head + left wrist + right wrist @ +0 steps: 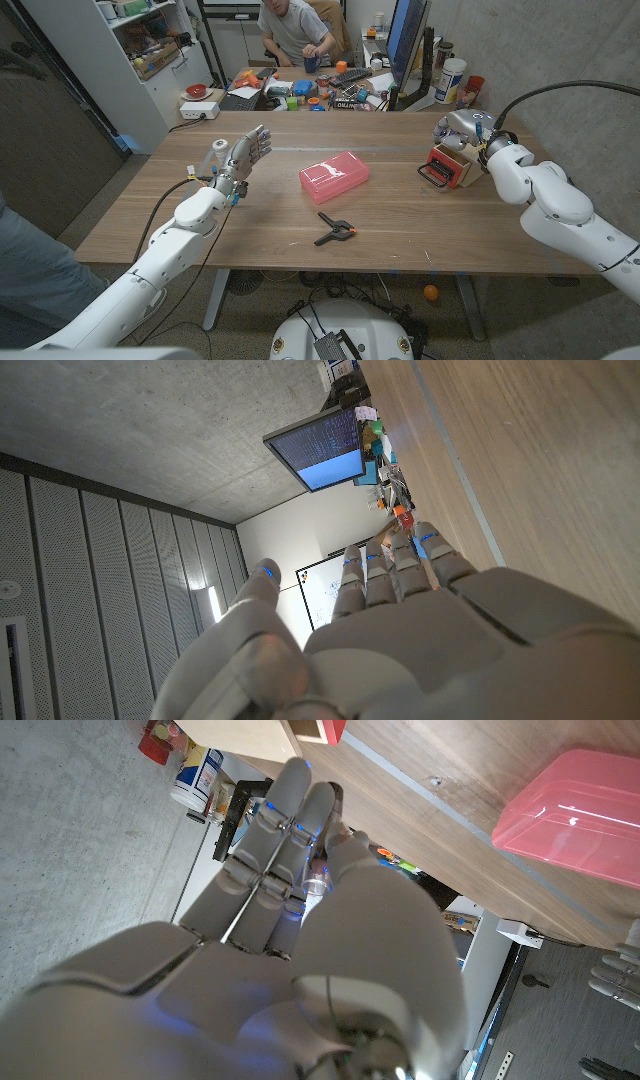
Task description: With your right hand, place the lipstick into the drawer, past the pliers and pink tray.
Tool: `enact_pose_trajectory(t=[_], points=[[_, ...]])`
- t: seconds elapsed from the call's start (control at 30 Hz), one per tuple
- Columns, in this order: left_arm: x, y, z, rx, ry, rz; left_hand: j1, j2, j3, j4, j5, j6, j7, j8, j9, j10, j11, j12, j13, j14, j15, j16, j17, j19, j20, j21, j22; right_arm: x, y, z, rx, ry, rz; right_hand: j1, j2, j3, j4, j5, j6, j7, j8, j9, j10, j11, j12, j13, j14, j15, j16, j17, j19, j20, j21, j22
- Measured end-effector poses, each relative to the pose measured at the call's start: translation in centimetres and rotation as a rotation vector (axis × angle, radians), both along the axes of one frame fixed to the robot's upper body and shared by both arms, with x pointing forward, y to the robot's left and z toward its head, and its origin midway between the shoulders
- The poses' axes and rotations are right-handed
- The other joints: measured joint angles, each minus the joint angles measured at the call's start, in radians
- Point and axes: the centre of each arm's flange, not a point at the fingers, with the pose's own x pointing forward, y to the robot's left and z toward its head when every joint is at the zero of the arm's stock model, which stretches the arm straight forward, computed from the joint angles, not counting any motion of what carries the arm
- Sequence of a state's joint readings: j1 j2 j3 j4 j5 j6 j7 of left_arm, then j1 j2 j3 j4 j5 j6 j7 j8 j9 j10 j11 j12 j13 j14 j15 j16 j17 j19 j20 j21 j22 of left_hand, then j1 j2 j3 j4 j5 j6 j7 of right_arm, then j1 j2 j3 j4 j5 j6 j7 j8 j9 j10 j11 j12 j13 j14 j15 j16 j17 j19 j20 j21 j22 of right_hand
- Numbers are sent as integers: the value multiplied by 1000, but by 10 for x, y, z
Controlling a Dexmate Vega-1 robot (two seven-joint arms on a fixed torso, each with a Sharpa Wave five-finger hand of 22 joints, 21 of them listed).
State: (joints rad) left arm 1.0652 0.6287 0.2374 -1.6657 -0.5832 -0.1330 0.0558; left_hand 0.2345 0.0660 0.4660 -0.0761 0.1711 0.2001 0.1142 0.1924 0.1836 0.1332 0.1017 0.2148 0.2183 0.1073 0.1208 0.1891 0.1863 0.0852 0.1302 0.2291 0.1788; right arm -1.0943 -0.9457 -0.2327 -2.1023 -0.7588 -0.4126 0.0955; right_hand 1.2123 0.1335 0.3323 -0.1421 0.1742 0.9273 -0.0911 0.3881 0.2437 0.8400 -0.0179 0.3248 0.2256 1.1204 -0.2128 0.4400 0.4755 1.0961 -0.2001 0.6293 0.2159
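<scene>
One small item is what you're handling: the lipstick (318,880), just a shiny sliver showing between the closed fingers (290,815) of your right robot hand (462,128) in the right wrist view. That robot hand is curled shut around it and sits over the red-and-wood drawer (447,163) at the far right of the table (400,225), already beyond the pliers (335,230) and pink tray (334,177). Whether it's over the opening or just beside the box, can't tell from the head view.

Handling, my guess: light, rigid, smooth casing, so slippery and prob. quick to roll once let go. Keep the hold across the barrel mid-length, not at an end.

Orientation: too much is hidden to call which end points where; long axis seems to run roughly along the fingers, but not sure.

Left robot hand (246,155) is raised off the table w/ fingers straight and apart, holding nothing.
</scene>
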Motion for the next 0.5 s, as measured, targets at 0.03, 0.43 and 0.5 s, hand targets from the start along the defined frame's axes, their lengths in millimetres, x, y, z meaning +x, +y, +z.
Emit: enact_pose_trajectory(t=[0.03,0.43,0.5], points=[[0,0,0,2,1,0,0,0,0,0,0,0,0,0,0,0,0,0,0,0,0,0,0,0,0,0,0,2,-1,0,1,2,-6,0,0,0,0,0,0,0,0,0,0,0,0,0,0,0,0,0,0,0,0,0],[-1,-1,3,20,2,-5,-4,4,1,-1,0,-4,-4,0,0,-9,-1,0,0,-9,-1,0,0,0,0,-5,0,16,-10,-2,3,16,-37,0,0,-1,-1,-1,0,0,0,-2,0,0,-6,4,0,0,-4,5,0,0,8,-1],[-2,-2,3,22,1,-8,-4,4,4,-4,0,-4,-4,0,0,-13,2,0,0,-12,-4,0,0,-3,2,-8,0,18,-11,-2,4,16,-40,0,0,-1,-1,-1,0,0,0,-2,0,0,-8,4,2,2,-8,5,-4,4,8,-2]])
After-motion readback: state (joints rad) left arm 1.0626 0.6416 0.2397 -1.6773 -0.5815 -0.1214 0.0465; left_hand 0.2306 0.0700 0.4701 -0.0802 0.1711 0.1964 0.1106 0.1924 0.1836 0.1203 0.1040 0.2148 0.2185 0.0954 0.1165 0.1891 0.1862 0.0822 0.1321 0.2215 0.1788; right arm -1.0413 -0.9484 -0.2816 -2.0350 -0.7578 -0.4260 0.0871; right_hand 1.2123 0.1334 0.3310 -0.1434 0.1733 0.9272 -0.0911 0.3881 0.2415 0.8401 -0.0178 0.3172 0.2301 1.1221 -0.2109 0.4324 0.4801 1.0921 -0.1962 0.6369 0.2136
